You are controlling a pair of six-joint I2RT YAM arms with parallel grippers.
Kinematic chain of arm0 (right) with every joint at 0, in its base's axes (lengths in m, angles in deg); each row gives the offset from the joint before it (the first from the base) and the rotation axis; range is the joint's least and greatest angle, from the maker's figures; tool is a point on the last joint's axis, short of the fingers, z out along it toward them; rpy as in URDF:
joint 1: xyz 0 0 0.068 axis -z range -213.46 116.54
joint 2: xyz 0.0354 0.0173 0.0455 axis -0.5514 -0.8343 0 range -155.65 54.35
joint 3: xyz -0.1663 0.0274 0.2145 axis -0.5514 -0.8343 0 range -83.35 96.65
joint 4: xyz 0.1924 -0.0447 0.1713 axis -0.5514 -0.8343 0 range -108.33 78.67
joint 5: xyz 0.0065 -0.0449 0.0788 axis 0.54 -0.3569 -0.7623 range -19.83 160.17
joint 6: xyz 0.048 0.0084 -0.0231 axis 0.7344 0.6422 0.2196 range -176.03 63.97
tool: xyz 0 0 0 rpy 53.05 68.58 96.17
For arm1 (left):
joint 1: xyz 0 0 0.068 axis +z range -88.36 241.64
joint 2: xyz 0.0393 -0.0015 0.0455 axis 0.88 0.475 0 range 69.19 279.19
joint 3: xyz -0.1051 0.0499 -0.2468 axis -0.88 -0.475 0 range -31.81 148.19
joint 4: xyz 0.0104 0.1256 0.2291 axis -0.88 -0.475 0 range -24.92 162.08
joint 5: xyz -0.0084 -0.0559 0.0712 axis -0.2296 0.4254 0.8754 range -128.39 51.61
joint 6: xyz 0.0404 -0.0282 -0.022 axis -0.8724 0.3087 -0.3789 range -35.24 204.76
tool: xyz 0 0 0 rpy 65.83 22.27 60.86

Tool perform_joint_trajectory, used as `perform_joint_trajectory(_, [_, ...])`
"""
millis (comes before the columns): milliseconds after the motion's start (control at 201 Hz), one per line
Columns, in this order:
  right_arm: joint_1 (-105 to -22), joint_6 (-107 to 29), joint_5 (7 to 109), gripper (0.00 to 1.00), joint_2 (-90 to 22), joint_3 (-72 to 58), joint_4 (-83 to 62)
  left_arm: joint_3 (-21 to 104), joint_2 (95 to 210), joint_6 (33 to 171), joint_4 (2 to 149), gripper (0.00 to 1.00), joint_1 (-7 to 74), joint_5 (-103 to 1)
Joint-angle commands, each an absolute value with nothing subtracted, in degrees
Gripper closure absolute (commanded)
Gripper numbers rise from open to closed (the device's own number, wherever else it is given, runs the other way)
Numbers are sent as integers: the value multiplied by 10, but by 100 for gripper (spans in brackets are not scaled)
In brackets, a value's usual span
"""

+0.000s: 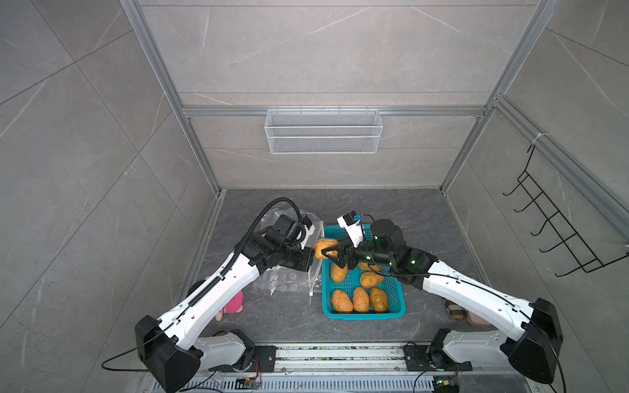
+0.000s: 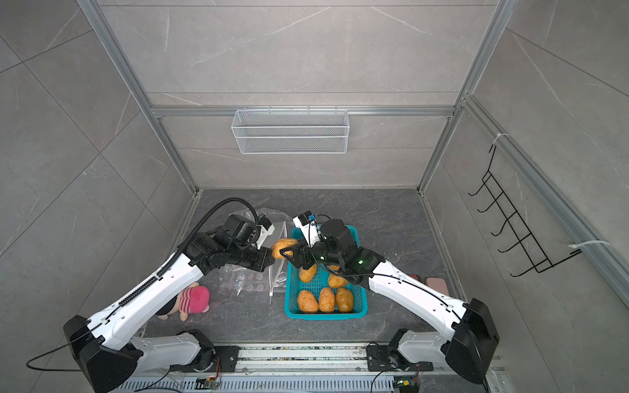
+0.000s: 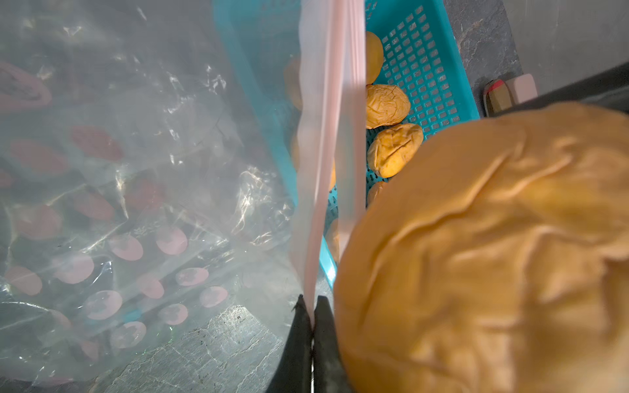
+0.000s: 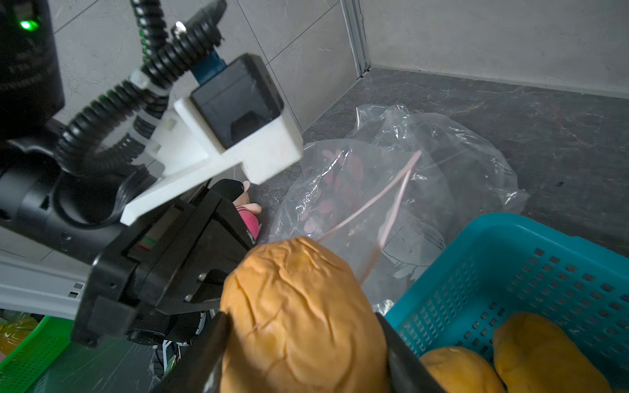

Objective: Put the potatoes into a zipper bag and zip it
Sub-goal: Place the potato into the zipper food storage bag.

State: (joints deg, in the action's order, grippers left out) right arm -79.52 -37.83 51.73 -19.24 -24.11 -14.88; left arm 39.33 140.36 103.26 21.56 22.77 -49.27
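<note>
Teal basket [image 1: 360, 314] beside bag [image 1: 282, 282], plush [image 2: 194, 299] nr.

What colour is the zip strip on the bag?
The zip strip is pale pink, clearest in the left wrist view.

Wrinkled orange potato [image 4: 299, 306] beside zipper bag [image 4: 425, 190]

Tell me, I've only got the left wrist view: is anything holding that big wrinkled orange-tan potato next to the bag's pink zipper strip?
Observer: Yes. The right gripper holds the wrinkled orange-tan potato, a finger on each side.
Operator: How many sit in the basket?
Observer: At least five more potatoes show in the teal slotted plastic basket; the right arm covers part of it.
Operator: Anything else lying around?
Observer: A pink plush toy, on the far side of the clear plastic zipper bag from the basket.
</note>
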Motion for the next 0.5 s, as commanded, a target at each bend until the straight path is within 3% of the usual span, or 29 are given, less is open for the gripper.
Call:
perform_joint_trajectory(0, [-800,-386,528,51,-203,-250,-139,403,1387,1044,237,100,226,-508])
perform_joint_trajectory(493, [-806,-423,554,51,-237,-261,-150,416,1378,1051,235,100,226,-519])
